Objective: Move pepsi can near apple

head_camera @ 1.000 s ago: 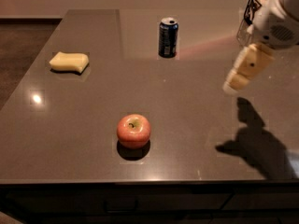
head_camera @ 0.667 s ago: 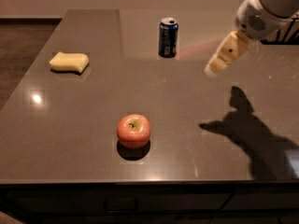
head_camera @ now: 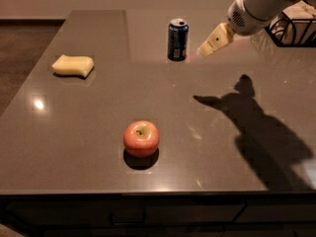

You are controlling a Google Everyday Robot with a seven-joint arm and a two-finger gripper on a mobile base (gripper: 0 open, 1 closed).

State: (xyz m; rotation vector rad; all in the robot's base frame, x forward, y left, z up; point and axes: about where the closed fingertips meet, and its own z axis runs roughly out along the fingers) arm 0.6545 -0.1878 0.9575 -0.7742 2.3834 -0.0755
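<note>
The pepsi can (head_camera: 177, 39) stands upright toward the far side of the dark table (head_camera: 98, 107), silver top and pull-tab up. It is well apart from the apple (head_camera: 141, 138), which sits alone near the front edge.

From where I stand the can looks easy to carry but touchy. Its thin metal walls should be rigid enough for a light squeeze yet likely to dent under a hard one, and the smooth, glossy skin could slip. Whether it is full or empty I cannot say, so its weight is a guess; an empty one would tip at a nudge. I'd judge the best hold is across the round body, about midway up, coming in from the side and staying below the rim.

The gripper (head_camera: 213, 41) hangs in the air just to the right of the can as I see it, a little higher than its top. It points down and leftward at the can, with a clear gap between the two. Whether the gripper is spread apart or closed together I cannot tell from here; it carries nothing.

The pale arm (head_camera: 261, 4) reaches in from the upper right, beside a wire basket (head_camera: 296, 31). A yellow sponge (head_camera: 73, 65) lies off to the left, well clear of both can and apple.
</note>
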